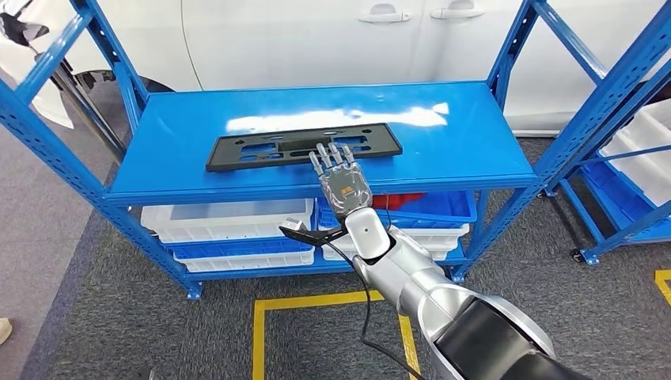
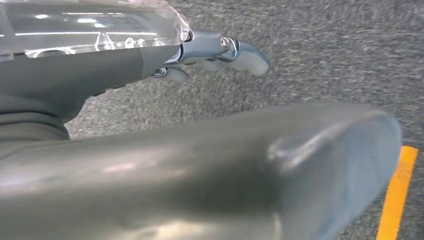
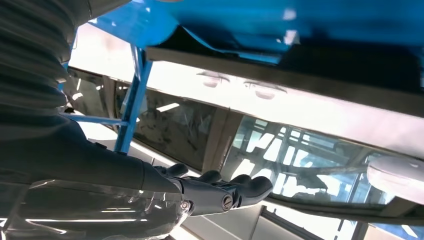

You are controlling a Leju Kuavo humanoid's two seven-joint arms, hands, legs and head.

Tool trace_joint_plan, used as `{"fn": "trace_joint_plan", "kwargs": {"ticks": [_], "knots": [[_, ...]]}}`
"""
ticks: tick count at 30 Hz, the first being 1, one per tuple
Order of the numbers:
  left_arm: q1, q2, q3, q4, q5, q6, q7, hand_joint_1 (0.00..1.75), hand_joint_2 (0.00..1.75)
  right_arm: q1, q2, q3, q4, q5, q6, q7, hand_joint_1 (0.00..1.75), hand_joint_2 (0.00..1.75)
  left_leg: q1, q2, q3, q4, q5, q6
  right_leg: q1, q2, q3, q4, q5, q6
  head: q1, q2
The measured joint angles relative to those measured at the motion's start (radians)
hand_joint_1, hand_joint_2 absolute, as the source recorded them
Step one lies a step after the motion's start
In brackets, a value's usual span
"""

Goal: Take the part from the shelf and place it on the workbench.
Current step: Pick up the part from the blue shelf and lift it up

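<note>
Head view: right hand (image 1: 343, 184) fingers (image 1: 332, 156) seemingly touching the part's (image 1: 261, 150) near edge.

You have open room above the blue shelf (image 1: 443, 142) on both sides of the black part (image 1: 305, 146). The slanted blue posts (image 1: 589, 103) close the ends, and the white car (image 1: 332, 36) stands just behind the shelf.

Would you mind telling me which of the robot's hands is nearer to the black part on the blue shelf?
Right. The right hand reaches over the black part, fingers at its near edge; the left hand hangs over grey carpet, away from it.
</note>
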Motion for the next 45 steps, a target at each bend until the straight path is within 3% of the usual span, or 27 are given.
{"fn": "trace_joint_plan", "kwargs": {"ticks": [4, 6, 9, 10, 11, 12, 14, 15, 16, 18, 21, 22, 25, 26, 27, 29, 30, 32, 36, 38, 40, 41, 42, 44, 45], "knots": [[0.000, 0.000, 0.000, 0.001, 0.001, -0.001, -0.001, 0.00, 0.00, 0.000, 0.002, 0.000, -0.001, 0.004, -0.001, -0.004, 0.00, 1.75, -0.003, -0.005, 0.014, -0.028, -0.011, 0.032, 0.003, 0.001, -0.001, 0.008, -0.015, 0.018, 0.000, 0.000], [-0.001, 0.000, 0.001, 0.001, 0.002, -0.001, -0.002, 0.00, 0.00, -0.002, 0.002, 0.000, -0.001, 0.006, -0.002, -0.006, 0.00, 1.75, 0.000, -0.006, 0.022, -0.031, -0.015, 0.044, 0.000, 0.001, -0.019, 0.053, -0.043, 0.027, 0.000, 0.000], [-0.002, 0.000, 0.001, 0.001, 0.004, -0.001, -0.003, 0.00, 0.00, 0.002, 0.002, 0.000, -0.001, 0.011, -0.002, -0.009, 0.00, 1.75, -0.001, -0.009, 0.031, -0.032, -0.026, 0.053, -0.004, 0.003, -0.128, 0.246, -0.113, 0.037, 0.000, 0.000], [-0.002, 0.000, 0.001, 0.001, 0.005, -0.001, -0.003, 0.00, 0.00, 0.006, 0.002, 0.000, -0.001, 0.013, -0.003, -0.012, 0.00, 1.75, -0.002, -0.010, 0.035, -0.032, -0.030, 0.054, -0.004, 0.003, -0.161, 0.291, -0.117, 0.037, 0.000, 0.000], [-0.001, 0.000, 0.001, 0.001, 0.006, -0.001, -0.004, 0.00, 0.00, 0.009, 0.002, 0.000, 0.000, 0.014, -0.004, -0.016, 0.00, 1.75, -0.003, -0.012, 0.041, -0.032, -0.035, 0.054, -0.004, 0.004, -0.177, 0.299, -0.099, 0.034, 0.000, 0.000], [-0.001, 0.000, 0.001, 0.001, 0.007, -0.001, -0.005, 0.00, 0.00, 0.011, 0.003, 0.000, 0.000, 0.015, -0.005, -0.021, 0.00, 1.75, -0.005, -0.014, 0.049, -0.032, -0.040, 0.054, -0.003, 0.004, -0.172, 0.265, -0.062, 0.028, 0.000, 0.000], [-0.001, -0.002, 0.002, 0.001, 0.009, -0.001, -0.007, 0.00, 0.00, 0.010, 0.006, 0.000, -0.001, 0.017, -0.006, -0.027, 0.00, 1.75, -0.009, -0.017, 0.067, -0.033, -0.052, 0.052, 0.005, 0.007, -0.121, 0.128, 0.027, 0.007, 0.000, 0.000], [-0.002, -0.004, 0.002, 0.002, 0.009, -0.001, -0.009, 0.00, 0.00, 0.008, 0.008, 0.000, -0.001, 0.018, -0.007, -0.028, 0.00, 1.75, -0.009, -0.018, 0.073, -0.035, -0.056, 0.050, 0.009, 0.008, -0.096, 0.069, 0.053, -0.005, 0.000, 0.000], [-0.002, -0.005, 0.002, 0.002, 0.009, 0.000, -0.010, 0.00, 0.00, 0.007, 0.010, 0.000, -0.001, 0.021, -0.008, -0.029, 0.00, 1.75, -0.008, -0.019, 0.076, -0.037, -0.060, 0.046, 0.014, 0.009, -0.079, 0.031, 0.062, -0.014, 0.000, 0.000], [-0.003, -0.006, 0.003, 0.003, 0.010, 0.000, -0.011, 0.00, 0.00, 0.005, 0.014, 0.000, -0.001, 0.025, -0.009, -0.033, 0.00, 1.75, -0.005, -0.019, 0.079, -0.044, -0.063, 0.035, 0.020, 0.010, -0.069, 0.007, 0.054, -0.022, 0.000, 0.000], [-0.002, -0.006, 0.004, 0.003, 0.010, 0.001, -0.012, 0.00, 0.00, 0.004, 0.026, -0.001, -0.003, 0.028, -0.010, -0.039, 0.00, 1.75, -0.007, -0.015, 0.077, -0.023, -0.082, 0.022, 0.008, 0.009, -0.035, -0.030, 0.053, -0.020, 0.000, 0.000], [-0.002, -0.006, 0.004, 0.003, 0.010, 0.001, -0.012, 0.00, 0.00, 0.004, 0.031, -0.001, -0.004, 0.029, -0.011, -0.040, 0.00, 1.75, -0.006, -0.014, 0.057, 0.020, -0.100, 0.018, 0.004, 0.009, -0.022, -0.040, 0.051, -0.020, 0.000, 0.000], [0.001, -0.005, 0.005, 0.003, 0.010, 0.002, -0.012, 0.00, 0.00, 0.008, 0.040, -0.001, -0.003, 0.031, -0.009, -0.043, 0.00, 1.75, -0.003, -0.014, -0.055, 0.198, -0.149, 0.006, 0.005, 0.009, 0.002, -0.041, 0.032, -0.024, -0.001, 0.000], [0.002, -0.004, 0.006, 0.003, 0.010, 0.002, -0.012, 0.00, 0.00, 0.012, 0.041, -0.001, -0.003, 0.031, -0.009, -0.044, 0.00, 1.75, -0.001, -0.014, -0.077, 0.217, -0.137, 0.003, 0.005, 0.010, 0.009, -0.039, 0.023, -0.023, -0.001, 0.000], [0.003, -0.004, 0.007, 0.003, 0.010, 0.003, -0.012, 0.00, 0.00, 0.014, 0.041, -0.001, -0.003, 0.031, -0.008, -0.044, 0.00, 1.75, 0.001, -0.013, -0.080, 0.196, -0.104, 0.000, 0.003, 0.010, 0.016, -0.035, 0.014, -0.021, -0.001, 0.000], [0.004, -0.004, 0.008, 0.003, 0.010, 0.003, -0.012, 0.00, 0.00, 0.016, 0.042, -0.002, -0.003, 0.031, -0.008, -0.044, 0.00, 1.75, 0.004, -0.012, -0.042, 0.076, -0.018, -0.004, 0.000, 0.011, 0.031, -0.022, -0.009, -0.012, 0.000, 0.000], [0.003, -0.004, 0.008, 0.003, 0.010, 0.003, -0.012, 0.00, 0.00, 0.015, 0.042, -0.002, -0.003, 0.031, -0.007, -0.044, 0.00, 1.75, 0.004, -0.011, -0.018, 0.017, 0.007, -0.003, 0.001, 0.012, 0.034, -0.014, -0.020, -0.007, 0.000, 0.000], [0.003, -0.005, 0.009, 0.003, 0.010, 0.003, -0.011, 0.00, 0.00, 0.015, 0.043, -0.003, -0.003, 0.031, -0.007, -0.046, 0.00, 1.75, 0.002, -0.012, 0.002, -0.028, 0.008, 0.010, 0.005, 0.014, 0.033, -0.006, -0.033, 0.003, 0.000, 0.000], [0.004, -0.005, 0.010, 0.003, 0.010, 0.003, -0.012, 0.00, 0.00, 0.014, 0.044, -0.005, -0.004, 0.032, -0.007, -0.048, 0.00, 1.75, 0.004, -0.014, 0.013, -0.036, -0.006, 0.038, 0.004, 0.013, 0.024, 0.022, -0.058, 0.022, 0.000, 0.000], [0.002, -0.005, 0.010, 0.003, 0.010, 0.003, -0.013, 0.00, 0.00, 0.013, 0.044, -0.007, -0.004, 0.031, -0.007, -0.048, 0.00, 1.75, 0.006, -0.014, 0.024, -0.039, -0.015, 0.047, -0.001, 0.013, -0.033, 0.129, -0.100, 0.032, 0.000, 0.000], [0.003, -0.005, 0.010, 0.003, 0.010, 0.003, -0.013, 0.00, 0.00, 0.018, 0.044, -0.008, -0.003, 0.032, -0.006, -0.049, 0.00, 1.75, 0.005, -0.015, 0.034, -0.039, -0.025, 0.049, -0.006, 0.013, -0.121, 0.262, -0.133, 0.038, 0.000, 0.000], [0.004, -0.005, 0.010, 0.003, 0.010, 0.003, -0.013, 0.00, 0.00, 0.022, 0.044, -0.008, -0.002, 0.033, -0.006, -0.050, 0.00, 1.75, 0.005, -0.016, 0.041, -0.039, -0.030, 0.049, -0.007, 0.013, -0.151, 0.293, -0.124, 0.038, 0.000, 0.000], [0.005, -0.005, 0.011, 0.003, 0.010, 0.003, -0.013, 0.00, 0.00, 0.024, 0.044, -0.008, -0.002, 0.033, -0.006, -0.052, 0.00, 1.75, 0.005, -0.017, 0.049, -0.039, -0.037, 0.048, -0.008, 0.013, -0.162, 0.284, -0.094, 0.037, 0.000, 0.000], [0.005, -0.005, 0.011, 0.003, 0.011, 0.003, -0.014, 0.00, 0.00, 0.024, 0.044, -0.008, -0.001, 0.036, -0.005, -0.056, 0.00, 1.75, 0.005, -0.019, 0.071, -0.040, -0.052, 0.044, -0.007, 0.013, -0.133, 0.163, 0.008, 0.028, 0.000, 0.000], [0.005, -0.005, 0.011, 0.003, 0.012, 0.003, -0.015, 0.00, 0.00, 0.023, 0.044, -0.008, -0.001, 0.038, -0.003, -0.056, 0.00, 1.75, 0.004, -0.020, 0.080, -0.041, -0.059, 0.039, -0.003, 0.013, -0.109, 0.099, 0.045, 0.023, 0.000, 0.000]]}}
